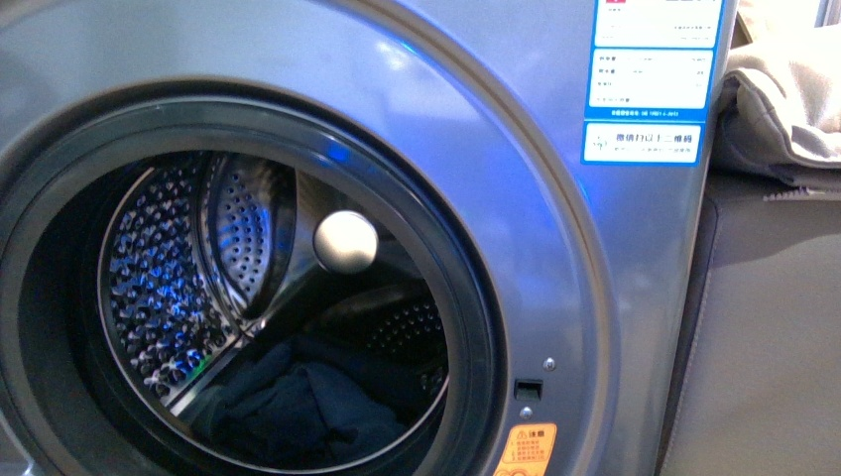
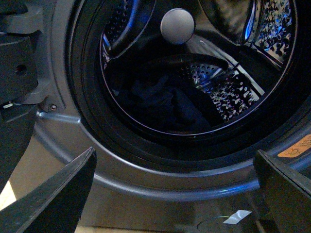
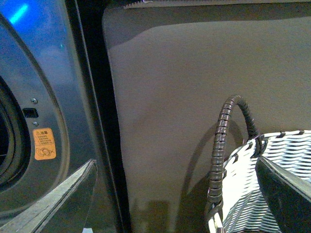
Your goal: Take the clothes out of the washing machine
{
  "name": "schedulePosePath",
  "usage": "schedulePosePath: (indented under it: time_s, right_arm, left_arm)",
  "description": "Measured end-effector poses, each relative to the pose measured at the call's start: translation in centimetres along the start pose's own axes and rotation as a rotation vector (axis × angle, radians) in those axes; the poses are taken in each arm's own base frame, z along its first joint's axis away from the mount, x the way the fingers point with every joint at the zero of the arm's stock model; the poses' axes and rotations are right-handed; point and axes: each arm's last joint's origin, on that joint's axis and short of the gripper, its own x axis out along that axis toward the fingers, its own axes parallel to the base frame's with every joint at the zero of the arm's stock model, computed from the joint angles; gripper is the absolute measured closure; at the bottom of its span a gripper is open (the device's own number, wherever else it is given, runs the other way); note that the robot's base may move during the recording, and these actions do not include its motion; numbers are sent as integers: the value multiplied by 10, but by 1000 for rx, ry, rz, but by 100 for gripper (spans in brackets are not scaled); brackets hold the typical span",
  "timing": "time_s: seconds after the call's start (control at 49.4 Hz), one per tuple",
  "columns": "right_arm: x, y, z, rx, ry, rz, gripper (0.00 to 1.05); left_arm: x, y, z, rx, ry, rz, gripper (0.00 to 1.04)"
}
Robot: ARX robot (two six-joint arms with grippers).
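The navy clothes (image 2: 167, 104) are heaped at the bottom of the washing machine (image 1: 555, 258) drum (image 1: 169, 268), beyond the left gripper (image 2: 175, 151), whose fingers (image 2: 58, 194) are spread and empty. The right gripper (image 3: 175, 161) is seen open near the woven basket (image 3: 277, 165).

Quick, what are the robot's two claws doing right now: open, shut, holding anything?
Left gripper: open, holding nothing, facing the clothes.
Right gripper: open, holding nothing, near the basket.

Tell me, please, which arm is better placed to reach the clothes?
Left, probably: the left gripper is open and faces the clothes inside the washing machine. The right gripper faces the basket off to the side instead.
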Motion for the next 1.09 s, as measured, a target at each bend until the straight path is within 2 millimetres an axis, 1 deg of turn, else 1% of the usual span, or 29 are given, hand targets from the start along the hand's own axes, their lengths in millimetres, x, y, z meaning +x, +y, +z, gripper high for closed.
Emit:
schedulePosePath:
  time_s: [0.061,0.121,0.202,0.243,0.263,0.324,0.385,0.445,0.668,0.81,1.093]
  right_arm:
    - [0,0,0,0,0,0,8]
    - [0,0,0,0,0,0,8]
    - [0,0,0,0,0,0,8]
    - [0,0,0,0,0,0,8]
    - [0,0,0,0,0,0,8]
    - [0,0,0,0,0,0,8]
    - [0,0,0,0,0,1,8]
    - [0,0,0,0,0,0,8]
    - [0,0,0,0,0,0,8]
    - [0,0,0,0,0,0,8]
    - [0,0,0,0,0,0,8]
  left_arm:
    - [14,-1,7,2,-8,-14,7]
    - [33,-3,13,7,-5,-24,7]
    - [50,-5,17,24,-15,-30,7]
    - [66,-7,19,41,-9,-36,7]
    - [71,-8,19,48,-4,-38,7]
    - [95,-8,13,63,49,-32,7]
    - [111,-7,6,81,87,-23,7]
    - [127,-9,4,104,101,-29,7]
    - [156,-14,-1,154,138,-47,7]
    - [174,-18,1,169,138,-48,7]
    - [214,-39,-3,211,163,-96,7]
